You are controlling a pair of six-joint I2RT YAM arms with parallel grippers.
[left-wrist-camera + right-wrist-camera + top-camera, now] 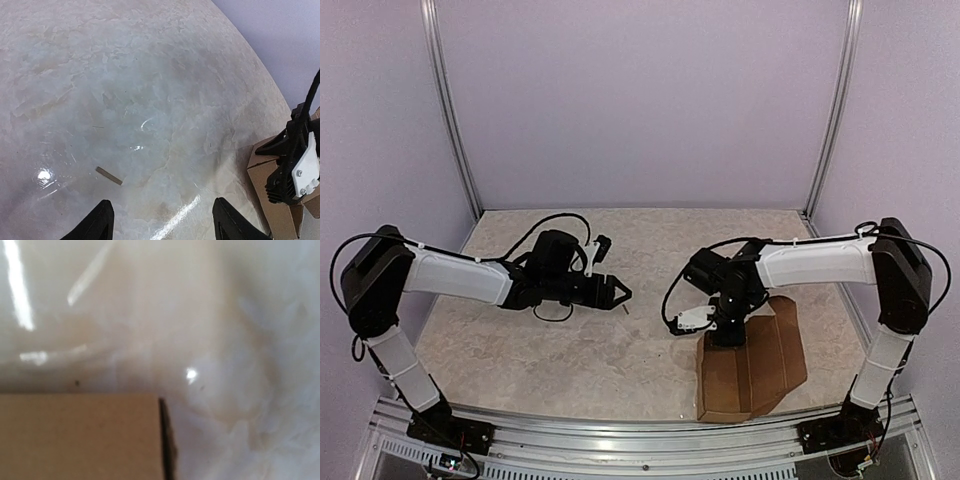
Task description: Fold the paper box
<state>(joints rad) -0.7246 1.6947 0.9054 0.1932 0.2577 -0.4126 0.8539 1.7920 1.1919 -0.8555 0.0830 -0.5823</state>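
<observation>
The paper box (760, 370) is a brown creased cardboard blank lying at the front right of the table, with its left side raised. My right gripper (725, 338) points straight down onto its far left corner and is shut on the cardboard there. In the right wrist view a blurred brown panel (75, 440) fills the lower left, with a dark strip along its right edge. My left gripper (620, 293) hovers over the table's middle. It is open, and only bare table lies between its fingertips (102, 220). The left wrist view shows the box (265, 195) at its right edge.
A small cardboard sliver (109, 175) lies on the marbled table (620, 370) just ahead of the left gripper. Metal frame posts (455, 130) and purple walls enclose the back and sides. A rail (640, 440) runs along the near edge.
</observation>
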